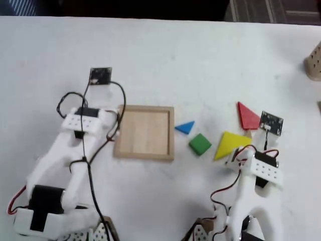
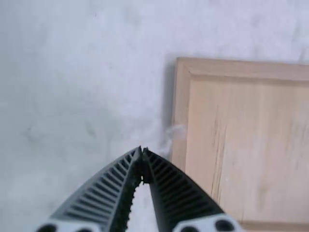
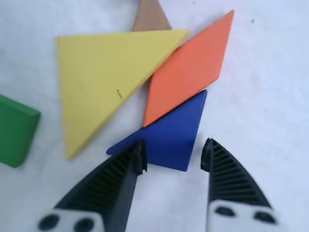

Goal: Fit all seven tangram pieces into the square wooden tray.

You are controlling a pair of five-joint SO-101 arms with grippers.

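Observation:
The square wooden tray lies mid-table with nothing in it. To its right lie a small light-blue triangle, a green square, a yellow triangle and a red triangle. My left gripper is shut and empty, just off the tray's left rim. My right gripper is open over the near corner of a dark blue triangle. That triangle touches an orange parallelogram but not the yellow triangle. A brown piece peeks out beyond them, and the green square sits off to one side.
Two small dark circuit boards are mounted on the arms, one on each. A tan pegged block stands at the right edge. Cables loop around both arms.

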